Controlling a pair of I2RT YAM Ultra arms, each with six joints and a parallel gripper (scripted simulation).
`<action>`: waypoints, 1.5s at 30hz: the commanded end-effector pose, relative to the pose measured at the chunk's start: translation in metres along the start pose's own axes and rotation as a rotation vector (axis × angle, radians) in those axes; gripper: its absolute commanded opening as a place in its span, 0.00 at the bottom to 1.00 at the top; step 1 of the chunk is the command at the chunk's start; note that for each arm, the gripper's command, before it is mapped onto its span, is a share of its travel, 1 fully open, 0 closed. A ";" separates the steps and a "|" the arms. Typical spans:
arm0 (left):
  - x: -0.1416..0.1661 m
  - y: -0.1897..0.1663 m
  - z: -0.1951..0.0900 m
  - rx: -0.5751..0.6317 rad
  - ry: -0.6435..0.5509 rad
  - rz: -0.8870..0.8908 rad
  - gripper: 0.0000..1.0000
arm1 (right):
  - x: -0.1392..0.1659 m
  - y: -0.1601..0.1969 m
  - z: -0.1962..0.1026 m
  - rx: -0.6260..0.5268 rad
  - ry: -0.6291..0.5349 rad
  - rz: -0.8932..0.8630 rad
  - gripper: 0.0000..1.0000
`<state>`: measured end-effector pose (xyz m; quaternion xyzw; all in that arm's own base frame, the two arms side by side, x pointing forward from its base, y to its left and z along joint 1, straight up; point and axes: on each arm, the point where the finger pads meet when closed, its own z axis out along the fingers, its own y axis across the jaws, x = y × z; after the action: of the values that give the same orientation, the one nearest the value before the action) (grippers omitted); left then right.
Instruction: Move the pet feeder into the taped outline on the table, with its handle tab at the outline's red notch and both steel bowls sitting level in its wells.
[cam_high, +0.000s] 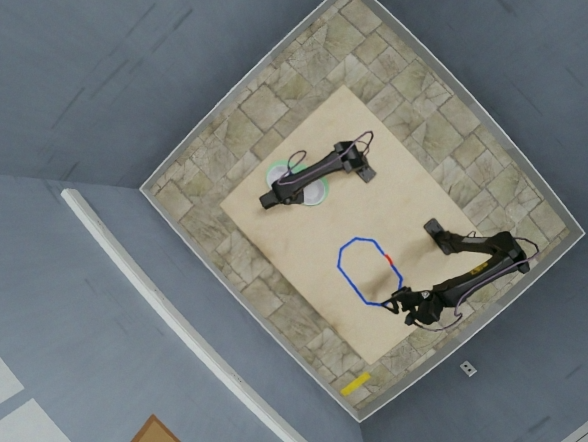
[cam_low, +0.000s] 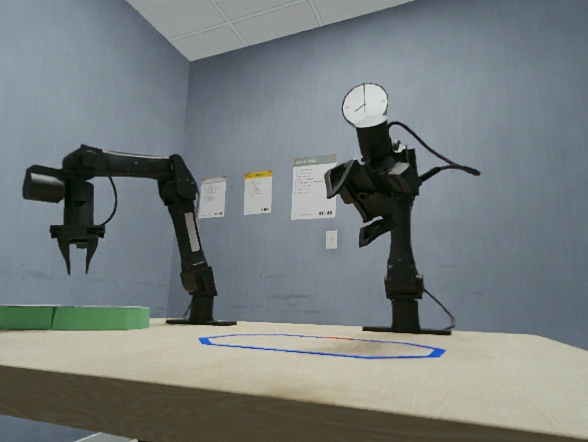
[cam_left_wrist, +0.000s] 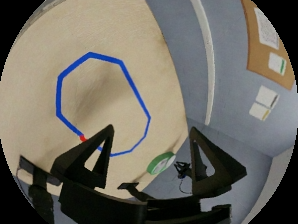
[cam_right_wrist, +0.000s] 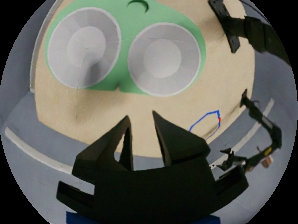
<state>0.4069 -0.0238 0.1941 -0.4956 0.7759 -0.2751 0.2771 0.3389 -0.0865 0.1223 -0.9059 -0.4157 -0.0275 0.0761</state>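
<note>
The green pet feeder lies near the table's front-left corner, with two steel bowls sitting in its wells and its handle tab on the far side. My right gripper hangs well above the feeder, its fingers narrowed but apart and empty; it also shows in the right wrist view. The blue taped outline with its red notch is empty. My left gripper is wide open and empty, raised above the outline's edge.
The left arm's base stands beside the outline's notch side. The right arm's base stands behind the feeder. The table edge runs close to the feeder.
</note>
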 end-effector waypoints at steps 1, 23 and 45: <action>-0.014 -0.028 -0.018 0.119 -0.095 0.218 1.00 | -0.026 -0.003 -0.007 0.002 -0.016 -0.192 0.30; -0.048 -0.112 -0.138 0.323 -0.574 0.972 1.00 | -0.140 -0.030 0.011 0.112 0.049 -0.987 0.30; -0.048 -0.142 -0.184 0.394 -0.823 1.207 1.00 | -0.163 -0.031 0.012 0.080 0.054 -1.155 0.30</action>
<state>0.3803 0.0013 0.4084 0.0021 0.7036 0.0003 0.7106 0.2010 -0.1818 0.0856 -0.5372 -0.8306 -0.0813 0.1222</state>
